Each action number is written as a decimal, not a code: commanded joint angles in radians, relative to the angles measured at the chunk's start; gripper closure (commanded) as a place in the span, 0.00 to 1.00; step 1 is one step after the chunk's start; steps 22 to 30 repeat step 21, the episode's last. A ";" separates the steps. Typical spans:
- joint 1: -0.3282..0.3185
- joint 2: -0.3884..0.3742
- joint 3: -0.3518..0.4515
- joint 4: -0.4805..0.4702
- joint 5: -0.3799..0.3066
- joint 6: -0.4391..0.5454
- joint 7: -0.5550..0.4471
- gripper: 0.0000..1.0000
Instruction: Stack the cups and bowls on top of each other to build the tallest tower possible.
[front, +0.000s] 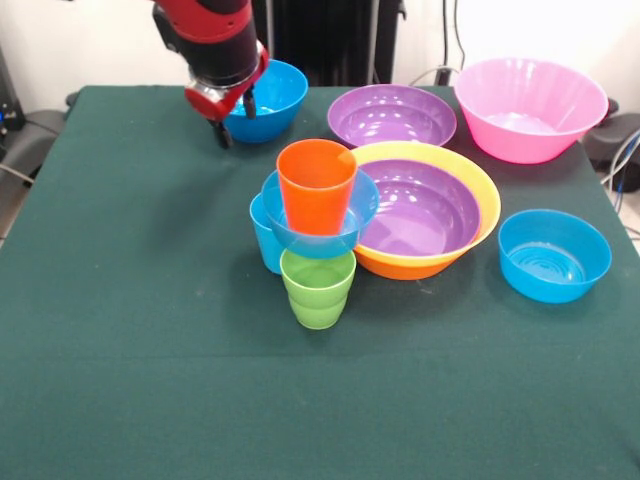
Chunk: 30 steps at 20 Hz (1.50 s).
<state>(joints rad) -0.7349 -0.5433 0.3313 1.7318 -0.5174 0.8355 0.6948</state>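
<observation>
A green cup (318, 290) stands upright on the table. A small blue bowl (322, 228) sits on it, and an orange cup (316, 185) stands in that bowl, making a three-piece tower. A light blue cup (265, 240) stands on the table just left of and behind the tower. My gripper (237, 122) is at the far left with its fingers apart. It hangs at the near-left rim of another blue bowl (272, 98), one finger outside the bowl and one over it. It holds nothing.
An orange-yellow bowl (488, 215) with a purple bowl (420, 210) nested inside sits right of the tower, touching it. A second purple bowl (392, 115) and a pink bowl (530, 108) sit at the far side. A third blue bowl (555, 255) sits at the right.
</observation>
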 joint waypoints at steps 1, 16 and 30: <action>0.007 -0.052 0.073 0.009 -0.026 0.094 -0.081 0.00; 0.041 0.037 0.031 -0.005 -0.058 0.114 -0.028 0.00; 0.041 0.048 0.032 0.013 -0.059 0.069 -0.005 0.00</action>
